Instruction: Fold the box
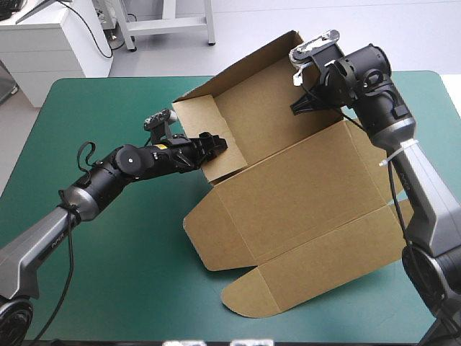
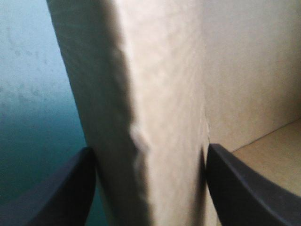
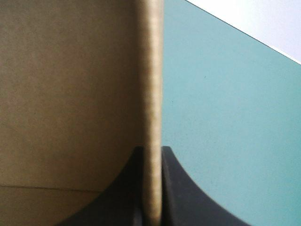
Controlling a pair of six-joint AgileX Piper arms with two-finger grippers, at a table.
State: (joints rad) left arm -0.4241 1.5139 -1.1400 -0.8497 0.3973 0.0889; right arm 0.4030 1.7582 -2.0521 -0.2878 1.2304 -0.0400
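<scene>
Surface: teal-green cover [image 1: 108, 238], with the work set on its middle and far right.
High view, box: brown box [image 1: 288, 194] half-formed; back wall and side wall [image 1: 209, 137] raised, front panels and flaps lying flat toward the near edge.
High view, pincers: left pincer [image 1: 220, 144] at the side wall; right pincer [image 1: 302, 104] at the box's right side edge.
Left wrist view: black fingers [image 2: 75, 188] stand apart astride the side wall, not clamped.
Right wrist view: fingers [image 3: 181, 188] nearly closed, pinching the board's edge.
Risk (judgement): untucked side wall may spring outward once released; a hard pull from the right could crease or drag the sheet.
</scene>
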